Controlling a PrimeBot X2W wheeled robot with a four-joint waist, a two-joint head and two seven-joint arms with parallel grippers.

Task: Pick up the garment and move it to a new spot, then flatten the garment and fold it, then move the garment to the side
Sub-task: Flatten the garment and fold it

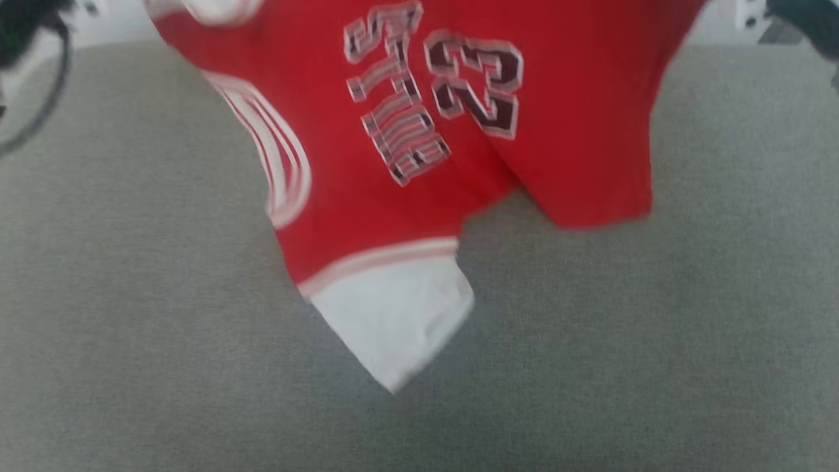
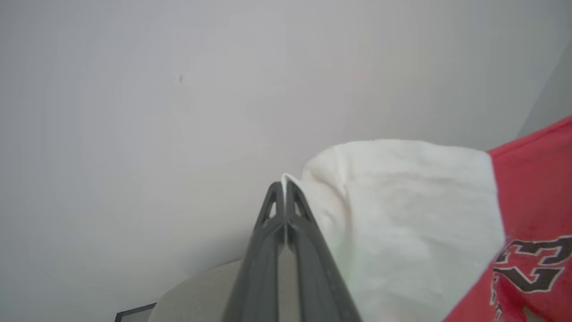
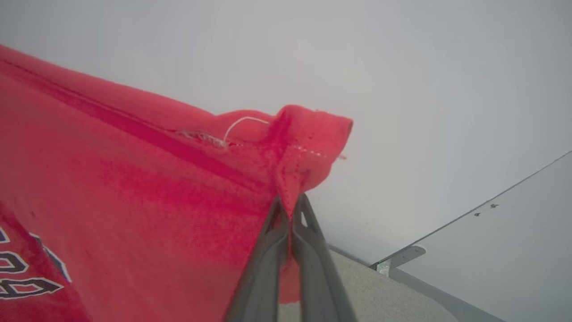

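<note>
– two pinches, both closed. the left gripper [image 2: 284,185] has its fingers pressed together on a thin edge of a white panel [image 2: 402,214]. the right gripper [image 3: 291,203] is clamped on a bunched red hem corner [image 3: 308,134], with a loose thread [image 3: 243,121] just beside it.
– so the jersey [image 1: 406,131] is off the surface?
– yes, it hangs between them above the grey cloth surface [image 1: 131,328], printed side towards the head camera, number on its side. another white panel [image 1: 393,314] dangles lowest; i can't tell whether its tip touches the cloth.
– which step, by your reckoning?
– carrying it to a new spot, i'd say. to do that well, grip hard on both sides and move both arms at one pace, so the span between them neither sags nor strains. the left bite looks slight, so a jerk could slip it.
– and the set-down?
– let the dangling panel land first, then draw the held edge away from it while lowering, so the body lays out flat rather than heaping. release only once the cloth carries it.
– anything behind?
– a plain pale wall [image 2: 178,89], beyond the far edge.
</note>
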